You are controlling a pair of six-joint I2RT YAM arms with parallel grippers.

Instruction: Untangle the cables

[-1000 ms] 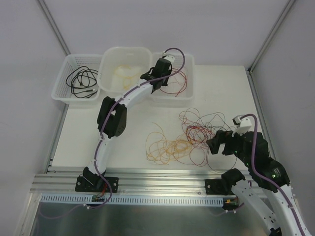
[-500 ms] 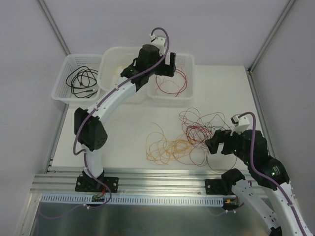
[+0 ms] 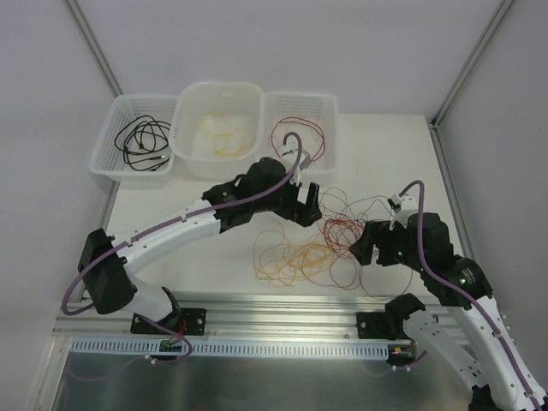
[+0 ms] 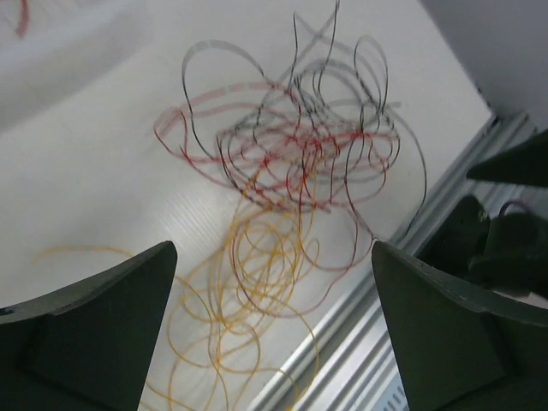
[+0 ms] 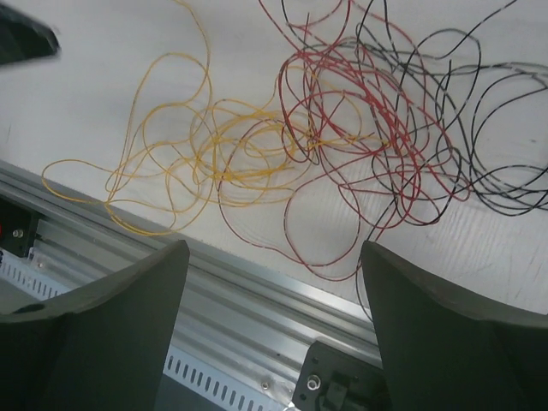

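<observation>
Left claw (image 4: 270, 257) and right claw (image 5: 274, 253) hang wide open, empty, over the cables (image 3: 334, 240).
I worry a blind pinch takes several colours together and cinches the knot.

White table (image 3: 385, 154) under plain grey walls (image 3: 282, 43), with slanting metal struts (image 3: 94, 47) at both far corners. Along the far edge, three white containers set close side by side: a lattice basket (image 3: 104, 147) at the left, a smooth-walled tub (image 3: 218, 86) in the middle, a second lattice basket (image 3: 300, 97) at the right. Across the near edge, a ribbed aluminium rail (image 3: 282, 310), then a slotted white strip (image 3: 282, 348), then a dull metal sheet (image 3: 257, 381). Near the strip's left end, something small, red and green, perhaps a connector (image 3: 171, 345).
</observation>
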